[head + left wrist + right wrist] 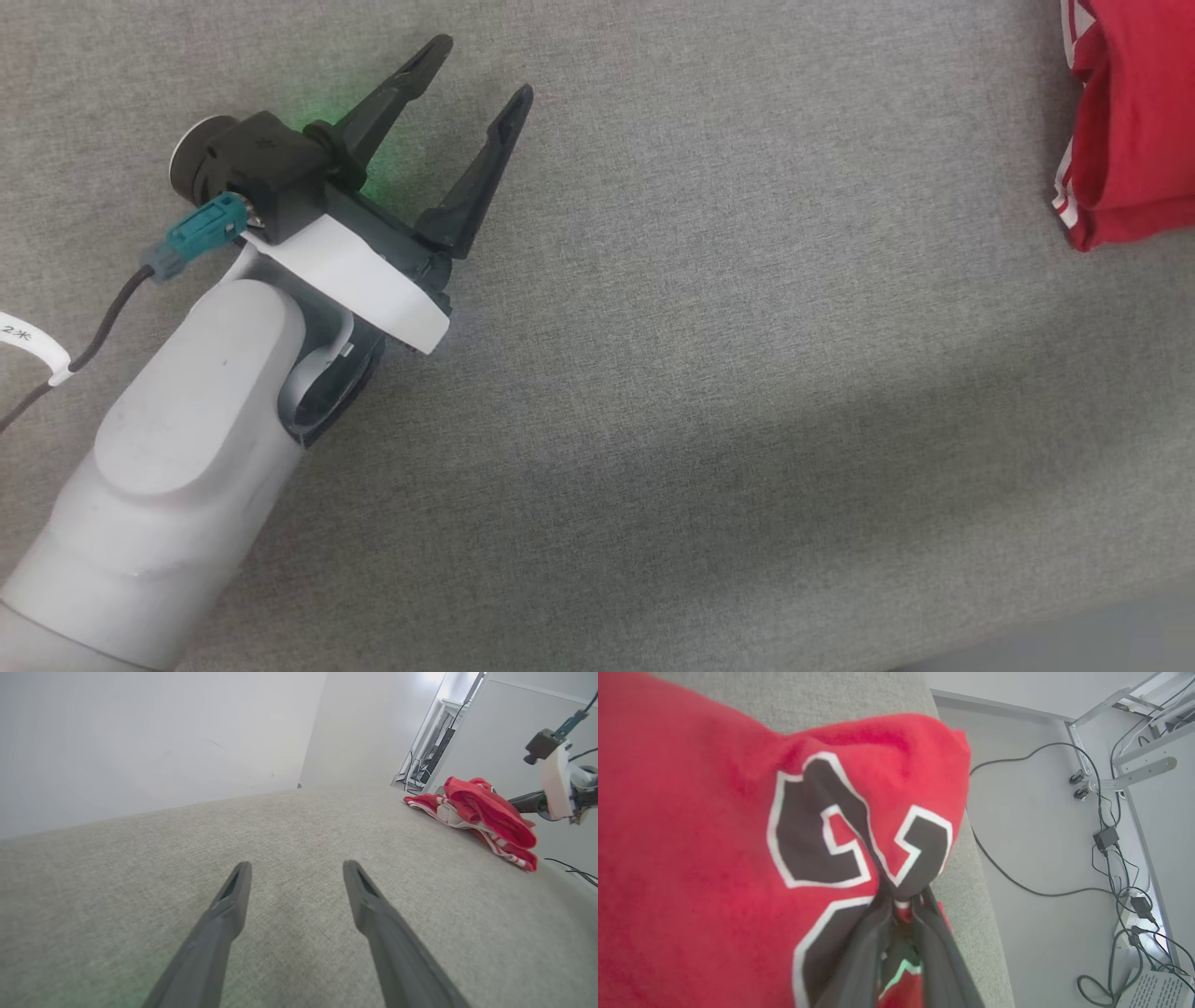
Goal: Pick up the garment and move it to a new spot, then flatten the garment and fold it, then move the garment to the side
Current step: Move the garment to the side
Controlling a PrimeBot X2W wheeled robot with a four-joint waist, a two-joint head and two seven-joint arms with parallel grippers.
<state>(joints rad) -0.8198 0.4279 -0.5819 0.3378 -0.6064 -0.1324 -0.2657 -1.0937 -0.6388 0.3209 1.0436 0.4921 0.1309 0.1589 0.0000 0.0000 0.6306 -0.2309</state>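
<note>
The garment (1134,121), a red jersey with striped red-and-white trim, lies bunched at the far right edge of the head view. The left wrist view has the garment (486,812) as a crumpled heap at the far right of the grey surface. My right gripper (903,896) is shut on a fold of the garment (714,835), pinching the cloth right at its black white-outlined number. My left gripper (485,67) hovers open over bare grey fabric, far left of the jersey, with nothing between its fingers (233,896).
The grey fabric work surface (728,373) fills the head view; its edge runs along the lower right. Beyond that edge lies a pale floor (1041,835) with cables (1111,858) and a metal frame. A white wall (140,742) stands behind the surface.
</note>
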